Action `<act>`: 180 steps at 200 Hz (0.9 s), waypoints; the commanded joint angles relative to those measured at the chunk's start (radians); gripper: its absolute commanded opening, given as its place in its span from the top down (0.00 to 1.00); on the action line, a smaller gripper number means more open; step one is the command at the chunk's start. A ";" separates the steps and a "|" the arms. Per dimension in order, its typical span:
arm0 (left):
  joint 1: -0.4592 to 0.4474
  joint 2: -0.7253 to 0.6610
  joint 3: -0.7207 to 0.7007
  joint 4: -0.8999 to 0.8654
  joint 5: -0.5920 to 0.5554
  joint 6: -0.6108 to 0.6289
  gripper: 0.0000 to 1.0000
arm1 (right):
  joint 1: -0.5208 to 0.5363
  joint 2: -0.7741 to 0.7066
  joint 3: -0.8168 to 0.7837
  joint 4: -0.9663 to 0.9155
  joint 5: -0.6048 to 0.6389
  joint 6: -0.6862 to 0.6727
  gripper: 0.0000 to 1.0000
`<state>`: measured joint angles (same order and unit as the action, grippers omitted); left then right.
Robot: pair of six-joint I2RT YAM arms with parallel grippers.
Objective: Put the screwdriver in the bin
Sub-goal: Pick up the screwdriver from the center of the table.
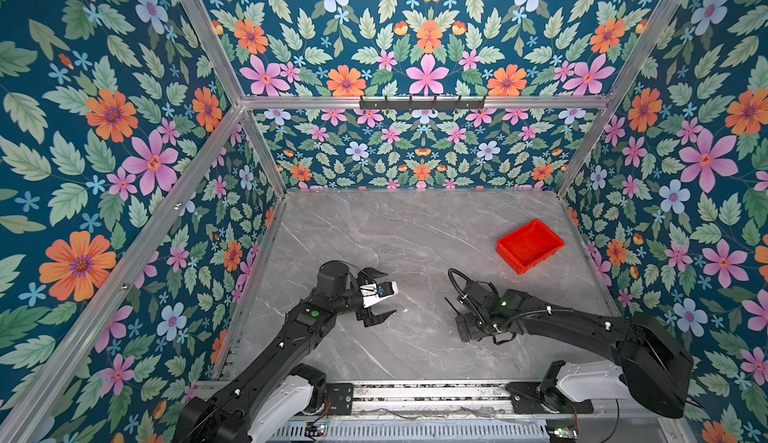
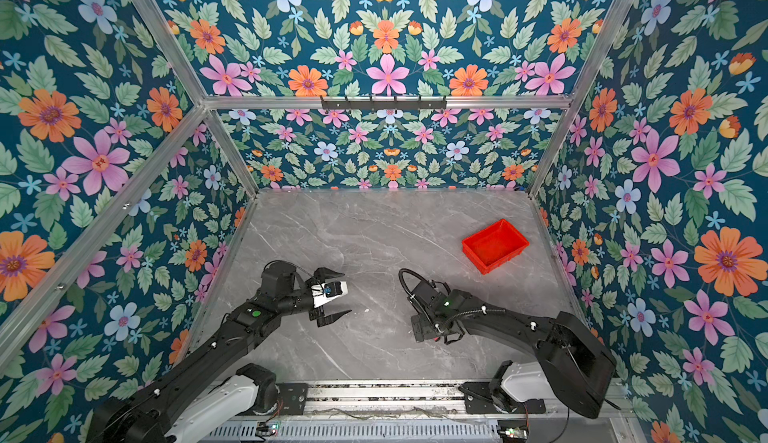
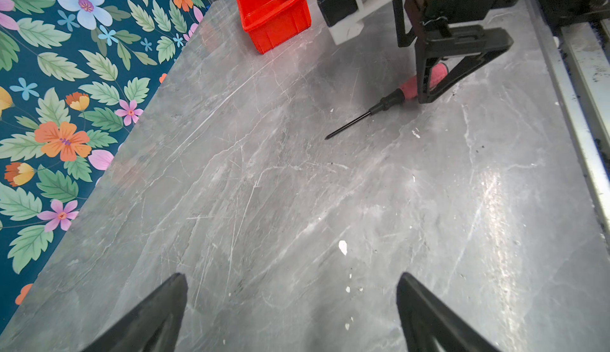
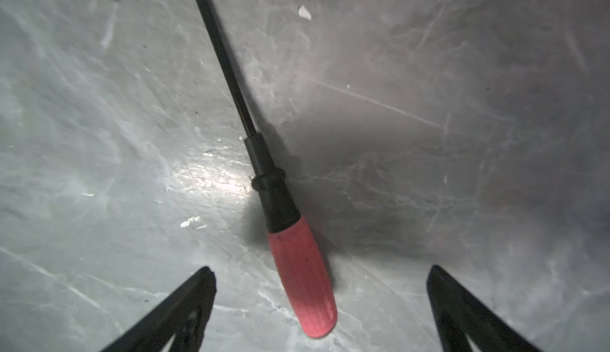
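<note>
Item 1: the small shallow rectangular bright red plastic bin (image 1: 540, 259) (image 2: 505, 259) (image 3: 280, 30) stands upright on the grey marble-patterned surface (image 1: 415, 233). It serves as the reference point for all positions below.

Item 2: the slim screwdriver with a red-pink ribbed handle, black collar and thin dark metal shaft (image 4: 290, 234) (image 3: 396, 98) lies flat on the surface, outside the bin and well apart from it, on the robot-base side of it. Its tip points towards the left arm's side and not at the bin.

Item 3: the right black end effector (image 4: 320, 268) is lowered over the screwdriver, well apart from the bin. Its jaws stand wide apart. In the right wrist view the handle lies between the two black fingers (image 4: 185, 304) with bare surface showing on either side of it. The left wrist view shows one finger down at the surface just beside the handle. No grip on the handle is seen; the end effector has hold of nothing.

Item 4: the left black end effector (image 1: 390, 292) (image 2: 346, 292) (image 3: 292, 274) sits farther from the bin than the right one, with the screwdriver between the two. Its jaws are also spread wide, with only bare surface between its fingertips, and it holds nothing.

Item 5: in both top views the right arm's body covers most of the screwdriver.
</note>
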<state>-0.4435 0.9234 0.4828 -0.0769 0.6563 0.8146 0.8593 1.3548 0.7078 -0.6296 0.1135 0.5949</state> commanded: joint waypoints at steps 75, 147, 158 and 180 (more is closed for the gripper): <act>-0.003 -0.017 -0.009 -0.011 0.027 0.015 0.00 | 0.002 0.087 -0.010 0.033 -0.029 0.049 0.48; -0.006 -0.020 -0.016 -0.008 0.026 0.012 0.00 | 0.001 0.079 -0.016 0.030 -0.015 0.041 0.93; -0.007 -0.019 -0.016 -0.008 0.026 0.011 0.00 | 0.001 0.077 -0.014 0.030 -0.014 0.042 0.99; -0.009 -0.015 -0.018 0.004 0.026 0.003 0.00 | 0.001 0.069 -0.008 0.030 -0.018 0.040 1.00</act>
<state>-0.4515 0.9051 0.4656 -0.0841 0.6674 0.8173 0.8604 1.4296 0.6971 -0.5781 0.0925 0.6239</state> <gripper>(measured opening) 0.998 0.182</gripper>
